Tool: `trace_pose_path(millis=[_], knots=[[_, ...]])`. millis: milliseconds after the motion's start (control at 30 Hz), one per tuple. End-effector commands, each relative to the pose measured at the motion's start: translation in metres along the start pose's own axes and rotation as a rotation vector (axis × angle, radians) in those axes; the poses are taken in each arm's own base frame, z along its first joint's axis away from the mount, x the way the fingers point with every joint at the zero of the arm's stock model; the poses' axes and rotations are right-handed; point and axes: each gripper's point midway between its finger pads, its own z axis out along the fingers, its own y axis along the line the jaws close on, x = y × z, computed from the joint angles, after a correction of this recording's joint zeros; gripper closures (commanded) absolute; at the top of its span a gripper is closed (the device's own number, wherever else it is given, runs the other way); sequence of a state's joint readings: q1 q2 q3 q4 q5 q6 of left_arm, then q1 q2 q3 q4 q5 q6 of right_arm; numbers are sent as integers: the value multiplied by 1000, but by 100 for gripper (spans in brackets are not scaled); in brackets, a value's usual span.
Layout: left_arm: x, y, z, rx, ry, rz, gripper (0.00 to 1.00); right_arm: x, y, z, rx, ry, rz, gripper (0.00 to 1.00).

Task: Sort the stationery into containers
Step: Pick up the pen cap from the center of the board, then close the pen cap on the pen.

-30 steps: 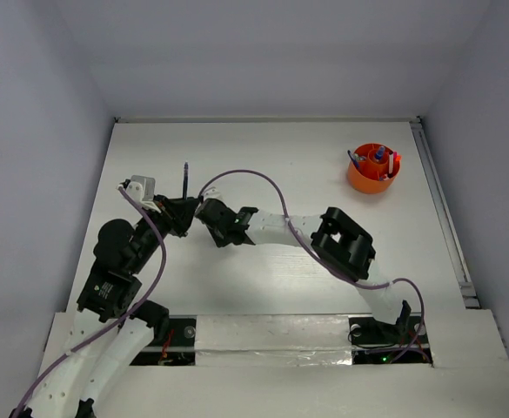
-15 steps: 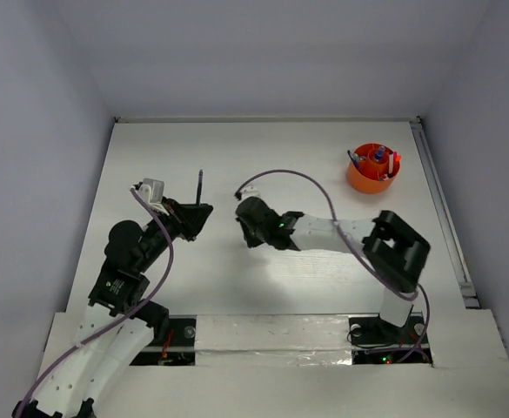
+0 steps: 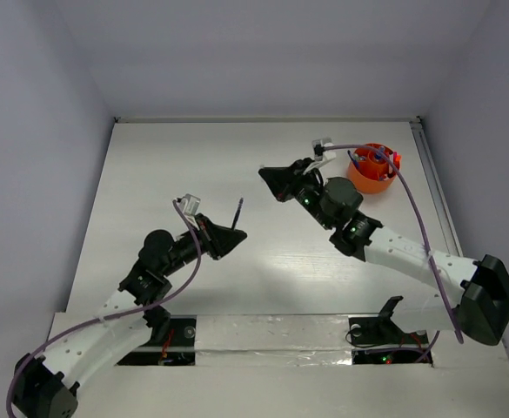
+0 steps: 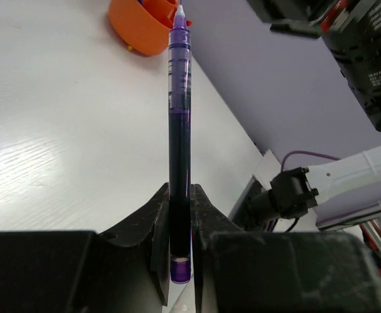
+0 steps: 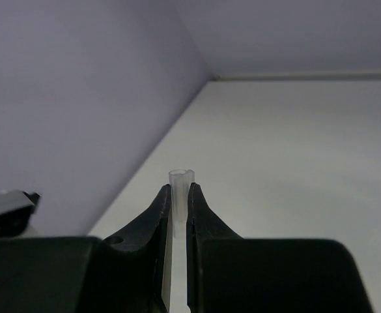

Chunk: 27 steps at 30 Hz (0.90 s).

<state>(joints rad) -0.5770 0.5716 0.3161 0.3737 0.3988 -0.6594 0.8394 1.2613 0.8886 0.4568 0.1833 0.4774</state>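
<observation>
Left gripper (image 4: 179, 195): both fingers are pressed against the lower barrel of a pen (image 4: 179, 104), one on each side, with no gap. The pen stands straight out from the fingertips. Its barrel is slim and translucent violet, and a dark ink column fills the lower half. Printed bands mark the upper part, and the tip is fine and pale. The rear end, with a light plug, shows just behind the finger pads. In the top view the pen is held clear of the table (image 3: 150, 165), over its middle left area.

Right gripper (image 5: 179, 195): the fingers are closed on a clear tube (image 5: 181, 179). This is a short, colourless plastic piece whose open round end projects slightly beyond the fingertips. In the top view this gripper sits just left of the orange cup (image 3: 371, 174) and points left, well apart from the left gripper.

The orange cup stands on the far right part of the table. It is round, and small blue and red items show inside it. A purple cable (image 3: 411, 200) arcs across its rim in the top view.
</observation>
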Motion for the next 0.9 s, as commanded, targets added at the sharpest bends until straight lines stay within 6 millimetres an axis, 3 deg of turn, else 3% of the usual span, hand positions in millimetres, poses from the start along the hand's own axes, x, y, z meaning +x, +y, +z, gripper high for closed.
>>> trace_pose_path(millis=[0,267,867], knots=[[-15,-26,7,107,-86,1,100,-46,26,-1,-89,-187,98,100],[-10,-36,17,136,-84,-11,100,-46,40,1,-160,-190,184,100],[-27,-42,23,122,-121,38,100,-27,48,5,-214,-122,212,100]])
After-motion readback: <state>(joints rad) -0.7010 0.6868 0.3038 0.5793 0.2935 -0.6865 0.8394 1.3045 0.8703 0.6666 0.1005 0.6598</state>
